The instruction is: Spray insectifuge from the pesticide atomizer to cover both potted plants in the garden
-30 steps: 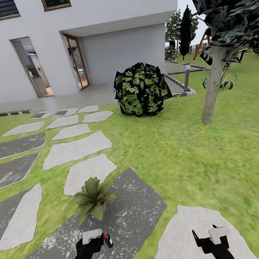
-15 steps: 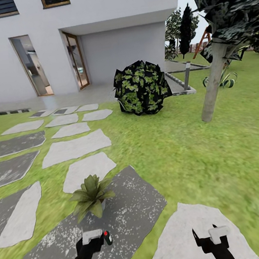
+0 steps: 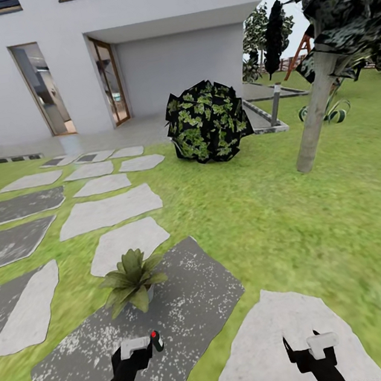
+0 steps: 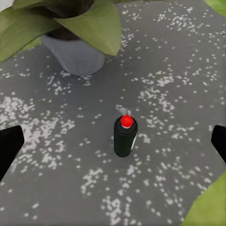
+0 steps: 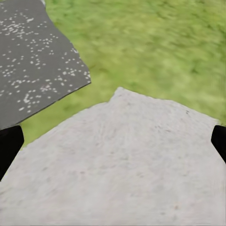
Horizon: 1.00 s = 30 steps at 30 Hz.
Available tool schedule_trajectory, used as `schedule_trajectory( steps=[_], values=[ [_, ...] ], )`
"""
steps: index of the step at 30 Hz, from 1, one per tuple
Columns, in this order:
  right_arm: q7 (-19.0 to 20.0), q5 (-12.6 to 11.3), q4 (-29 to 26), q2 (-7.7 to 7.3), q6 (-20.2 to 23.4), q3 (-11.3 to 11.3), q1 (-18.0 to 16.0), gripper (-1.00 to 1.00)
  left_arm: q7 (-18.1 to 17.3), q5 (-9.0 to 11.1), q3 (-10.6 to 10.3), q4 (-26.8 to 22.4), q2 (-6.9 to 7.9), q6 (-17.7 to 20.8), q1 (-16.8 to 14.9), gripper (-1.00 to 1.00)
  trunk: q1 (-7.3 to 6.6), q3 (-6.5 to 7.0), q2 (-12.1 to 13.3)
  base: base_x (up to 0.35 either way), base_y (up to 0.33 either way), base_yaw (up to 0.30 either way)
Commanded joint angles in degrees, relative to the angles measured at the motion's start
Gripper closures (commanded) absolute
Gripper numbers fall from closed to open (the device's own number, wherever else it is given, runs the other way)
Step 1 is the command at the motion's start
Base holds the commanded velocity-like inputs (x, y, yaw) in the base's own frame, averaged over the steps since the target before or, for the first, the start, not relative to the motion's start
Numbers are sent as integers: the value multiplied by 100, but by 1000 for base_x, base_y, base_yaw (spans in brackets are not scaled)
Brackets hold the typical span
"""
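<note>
Forward creeps the whole head view compared with a second back: house, bush and stones slide a touch, so the camera has moved, not the things. From the head, the pesticide atomizer stands upright on the dark speckled stepping stone, just beside the left tool, with one potted plant near, further along the same stone. The right tool hangs over the pale stone, holding nothing.

Left wrist now: the bottle sits centred between widely parted fingers, untouched, the plant's grey pot beyond. I'd say descend straight and close on the dark body, clear of the red nozzle.

Right wrist: fingers spread wide, bare stone beneath. The plant's leaves are cropped in the left wrist view.
</note>
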Motion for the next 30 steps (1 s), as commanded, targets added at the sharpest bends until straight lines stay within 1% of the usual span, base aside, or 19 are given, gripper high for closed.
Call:
schedule_trajectory(
  steps=[1, 22, 26, 30],
  values=[
    [1, 25, 3, -2, -15, 1, -3, -100, -2, -12, 18, 9, -2, -32, -4, -100, 21, -32, -43, 0, 0, 0],
    [1, 25, 11, -2, -15, 1, -3, -100, -2, -12, 18, 17, -2, -44, -4, -100, 483, -601, -886, 0, 0, 0],
    [1, 25, 19, -2, -15, 1, -3, -100, -2, -12, 18, 17, -2, -44, -4, -100, 570, -710, -1046, 0, 0, -54],
    [1, 25, 20, -2, -15, 1, -3, -100, -2, -12, 18, 17, -2, -44, -4, -100, 581, -835, -1051, 0, 0, -85]
  ],
)
